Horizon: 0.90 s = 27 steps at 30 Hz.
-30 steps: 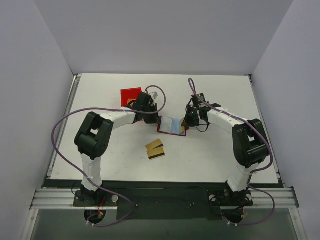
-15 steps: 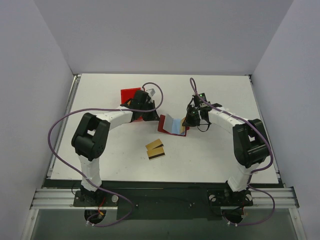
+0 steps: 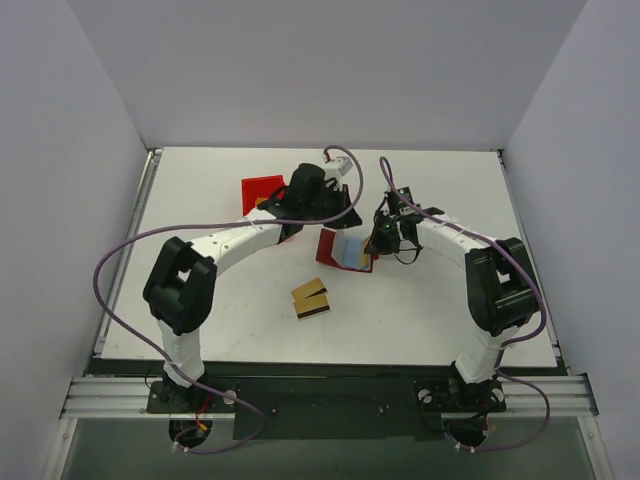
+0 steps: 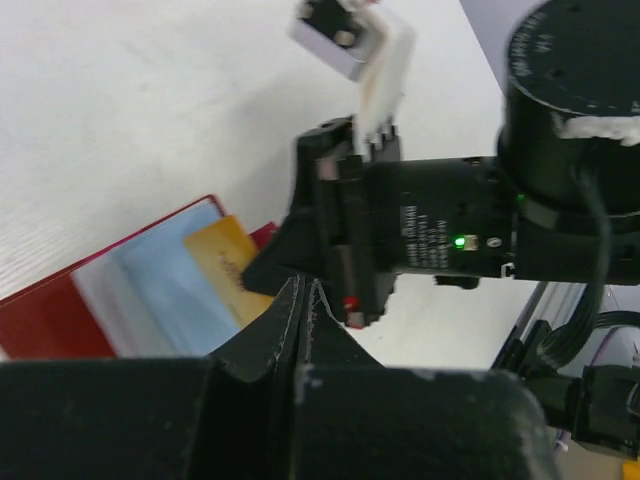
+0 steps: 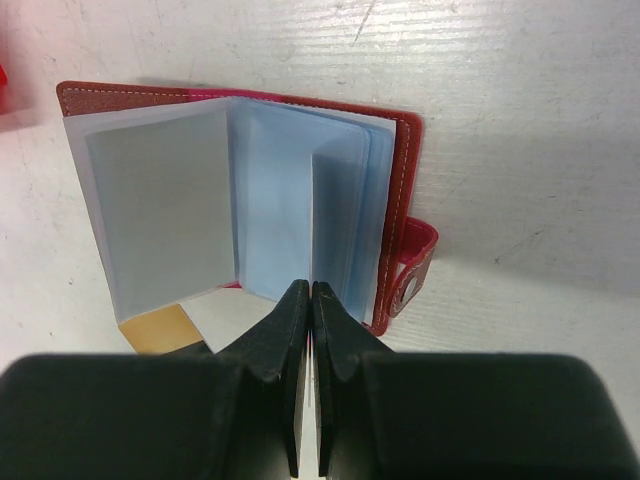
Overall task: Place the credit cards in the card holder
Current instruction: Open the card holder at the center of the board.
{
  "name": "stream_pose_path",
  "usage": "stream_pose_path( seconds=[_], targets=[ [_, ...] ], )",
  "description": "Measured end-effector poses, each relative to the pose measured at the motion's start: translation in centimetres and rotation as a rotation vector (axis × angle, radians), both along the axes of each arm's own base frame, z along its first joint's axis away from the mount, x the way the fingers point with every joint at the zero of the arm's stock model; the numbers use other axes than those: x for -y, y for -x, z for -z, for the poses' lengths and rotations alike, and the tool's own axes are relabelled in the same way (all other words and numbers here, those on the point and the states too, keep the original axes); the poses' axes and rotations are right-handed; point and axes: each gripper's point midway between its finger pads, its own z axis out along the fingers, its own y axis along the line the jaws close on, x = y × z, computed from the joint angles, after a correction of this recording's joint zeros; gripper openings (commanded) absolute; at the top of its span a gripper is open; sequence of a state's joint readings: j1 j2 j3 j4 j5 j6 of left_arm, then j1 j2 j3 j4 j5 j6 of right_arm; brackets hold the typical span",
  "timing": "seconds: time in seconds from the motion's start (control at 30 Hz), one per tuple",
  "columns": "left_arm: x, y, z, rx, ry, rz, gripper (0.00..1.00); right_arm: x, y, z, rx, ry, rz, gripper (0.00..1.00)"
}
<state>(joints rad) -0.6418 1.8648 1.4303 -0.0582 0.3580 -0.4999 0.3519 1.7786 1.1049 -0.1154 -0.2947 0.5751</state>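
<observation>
The dark red card holder (image 3: 326, 246) lies open mid-table with its light blue sleeves (image 5: 270, 210) showing and its snap tab (image 5: 410, 275) at one side. My right gripper (image 5: 312, 290) is shut on a gold credit card, seen from above on the holder's right (image 3: 373, 243). This card (image 5: 158, 328) also shows in the left wrist view (image 4: 222, 250). My left gripper (image 4: 303, 285) is shut and empty, above the holder's far edge (image 3: 346, 216). Two more credit cards (image 3: 310, 298) lie loose in front of the holder.
A bright red open bin (image 3: 258, 188) stands behind and left of the holder, partly under my left arm. My right arm's wrist (image 4: 440, 230) fills the left wrist view, close to my left gripper.
My left gripper left the holder's left edge, pulled back toward the bin, then swung right above the holder's far side. The holder's left sleeve now stands more upright. My right gripper stayed put.
</observation>
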Motion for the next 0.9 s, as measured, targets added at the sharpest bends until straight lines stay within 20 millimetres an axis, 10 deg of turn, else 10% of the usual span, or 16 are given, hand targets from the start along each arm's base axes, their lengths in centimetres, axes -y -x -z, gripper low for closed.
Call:
stream_pose_path(
  seconds=[0.23, 0.4, 0.9],
  targets=[
    [3.4, 2.0, 5.5, -0.067, -0.076, 0.097, 0.00, 0.1, 0.0, 0.0, -0.002, -0.003, 0.006, 0.00],
    [1.4, 1.8, 9.5, -0.136, -0.168, 0.039, 0.00, 0.2, -0.1, 0.1, -0.001, -0.006, 0.013, 0.00],
    [-4.1, -1.4, 12.7, -0.190, -0.289, -0.159, 0.00, 0.3, -0.2, 0.1, -0.001, -0.012, 0.025, 0.00]
  ],
)
